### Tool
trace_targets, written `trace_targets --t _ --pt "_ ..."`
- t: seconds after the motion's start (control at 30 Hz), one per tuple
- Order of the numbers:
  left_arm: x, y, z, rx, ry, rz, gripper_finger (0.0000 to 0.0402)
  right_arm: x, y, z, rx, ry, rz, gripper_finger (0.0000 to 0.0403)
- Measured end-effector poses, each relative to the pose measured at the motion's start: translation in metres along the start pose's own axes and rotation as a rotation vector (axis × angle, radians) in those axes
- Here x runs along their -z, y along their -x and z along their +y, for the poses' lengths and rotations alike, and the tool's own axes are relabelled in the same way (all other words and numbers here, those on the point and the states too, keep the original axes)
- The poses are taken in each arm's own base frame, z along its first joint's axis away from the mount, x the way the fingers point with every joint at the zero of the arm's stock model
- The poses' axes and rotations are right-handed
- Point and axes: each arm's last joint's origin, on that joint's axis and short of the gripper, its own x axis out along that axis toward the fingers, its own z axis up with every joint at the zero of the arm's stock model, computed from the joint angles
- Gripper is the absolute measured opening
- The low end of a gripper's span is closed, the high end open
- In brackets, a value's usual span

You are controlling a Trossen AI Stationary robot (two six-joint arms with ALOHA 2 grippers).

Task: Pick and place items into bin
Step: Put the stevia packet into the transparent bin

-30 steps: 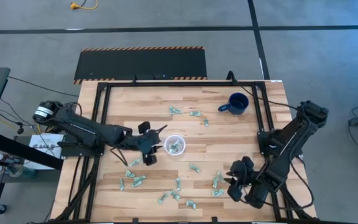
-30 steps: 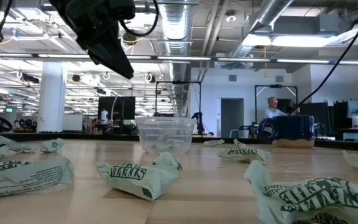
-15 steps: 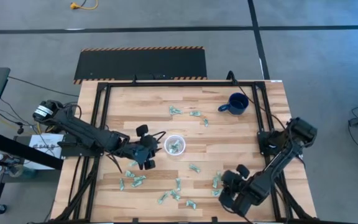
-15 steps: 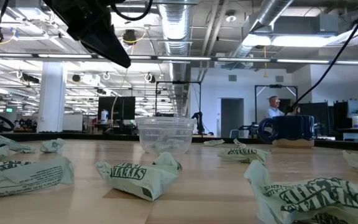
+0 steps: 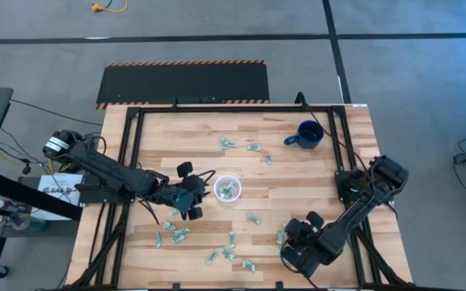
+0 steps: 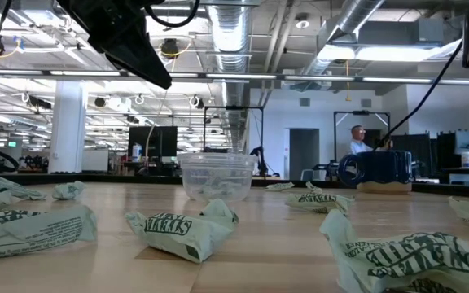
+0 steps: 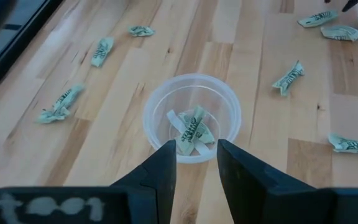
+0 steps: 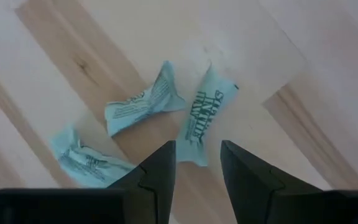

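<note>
1. Two dark arms were seen over a wooden table [image 5: 314, 174], the left arm reaching in from the left edge and the right arm from the right edge.
2. Many small green-and-white wrappers [image 5: 174, 235] were found scattered over the table, most of them toward the near edge, with a smaller group [image 5: 253, 148] lying toward the far edge.
3. A clear plastic cup [image 5: 227, 188] was placed near the middle of the table, upright, with a few wrappers [image 7: 192, 130] already lying in its bottom.
4. The left gripper [image 5: 189, 196] was held just beside the cup, on the side toward the left edge and above the table top; in its wrist view its two fingers [image 7: 161, 165] were set a little apart with nothing between them, and the cup was seen directly beyond their tips.
5. The right gripper [image 5: 285, 242] was positioned near the right part of the near edge, over three wrappers lying close together; its fingers [image 8: 159, 167] were likewise parted, empty, with one wrapper [image 8: 199, 116] lying just ahead of the gap.
6. A dark blue mug [image 5: 307, 135] was left standing toward the far right corner, well apart from both grippers.
7. In the low view, a person [image 6: 357, 140] was visible far off in the room behind the table.
</note>
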Motion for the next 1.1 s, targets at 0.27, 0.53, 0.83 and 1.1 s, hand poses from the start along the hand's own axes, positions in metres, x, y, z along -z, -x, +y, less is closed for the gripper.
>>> trace_targets --t 0.27,0.53,0.83,1.1 --pt "0.0000 0.0000 0.0001 -0.004 0.005 -0.001 0.0107 0.0048 -0.0107 0.0025 0.025 0.014 0.025 0.0120" --pt "-0.0001 -0.0001 0.0001 -0.005 0.008 -0.001 0.0107 0.0045 -0.0108 0.0023 0.027 0.058 0.017 0.0104" --pt "0.0000 -0.0001 0.0002 -0.007 0.008 -0.002 0.0107 0.0029 -0.0108 0.0021 0.035 0.107 -0.036 0.0007" --pt "0.0049 0.0000 0.0025 -0.036 0.003 0.040 0.0107 0.0007 -0.0056 0.0013 0.073 0.137 -0.038 0.0003"
